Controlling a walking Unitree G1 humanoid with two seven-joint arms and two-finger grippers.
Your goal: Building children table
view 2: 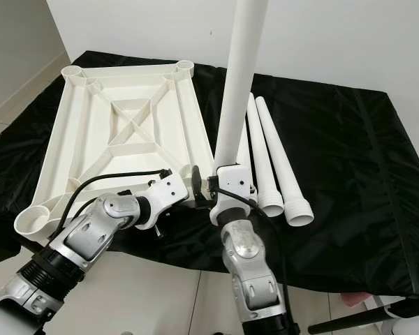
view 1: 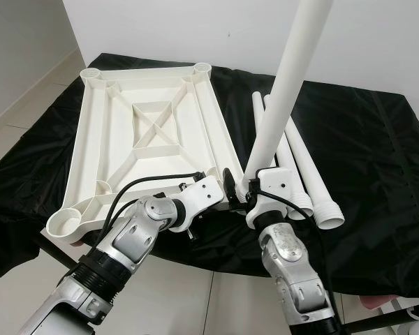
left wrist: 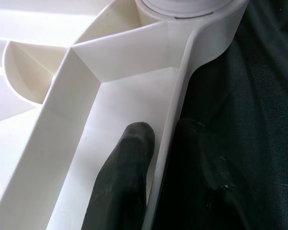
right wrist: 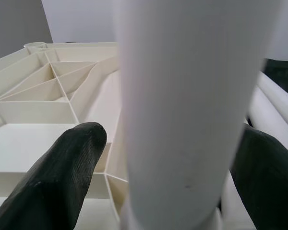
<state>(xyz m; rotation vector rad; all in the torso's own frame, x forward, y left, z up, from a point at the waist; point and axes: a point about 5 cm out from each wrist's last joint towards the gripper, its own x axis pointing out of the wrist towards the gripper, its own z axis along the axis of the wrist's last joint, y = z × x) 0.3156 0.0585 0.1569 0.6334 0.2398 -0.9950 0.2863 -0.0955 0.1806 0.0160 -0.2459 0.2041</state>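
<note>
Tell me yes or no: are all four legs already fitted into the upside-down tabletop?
No: only one leg stands upright at a corner of the tabletop, between the right gripper's open fingers, while loose legs lie on the black cloth.

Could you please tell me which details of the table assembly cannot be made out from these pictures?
- Upright leg: top cut off by both eye views' upper edge.
- Its seating in the tabletop corner socket: hidden behind both grippers, right and left.
- Loose legs: count unclear; the upright leg overlaps them.
</note>
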